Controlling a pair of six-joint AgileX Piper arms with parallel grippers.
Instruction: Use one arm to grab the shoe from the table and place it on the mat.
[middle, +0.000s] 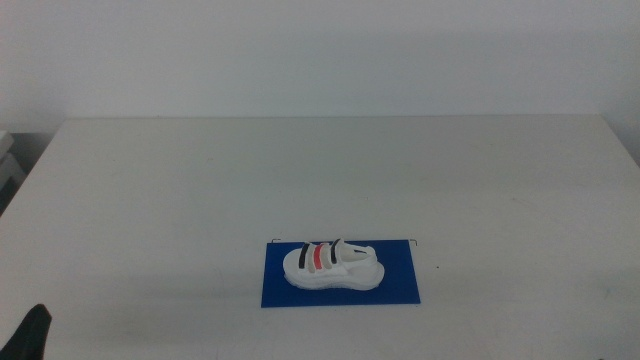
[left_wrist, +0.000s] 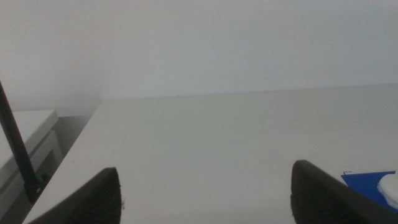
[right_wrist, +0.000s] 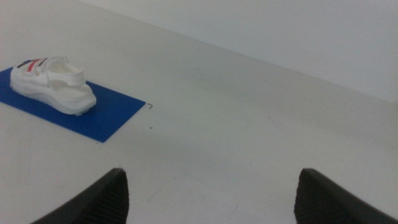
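White table (middle: 200, 180): strappy shoe (middle: 332, 267) on mat (middle: 400, 285).

A white shoe (middle: 333, 266) with black and red straps sits on a dark blue mat (middle: 340, 272) at lower centre of the white table (middle: 330, 180) (a dark gripper tip (middle: 30, 335) shows bottom left).

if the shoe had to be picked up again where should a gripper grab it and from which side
Probably across the middle of the shoe, from above, jaws closing on its two long sides. It lies flat on the mat with its sole down, narrow across and long end to end. Both the left gripper and right gripper are open, well back.
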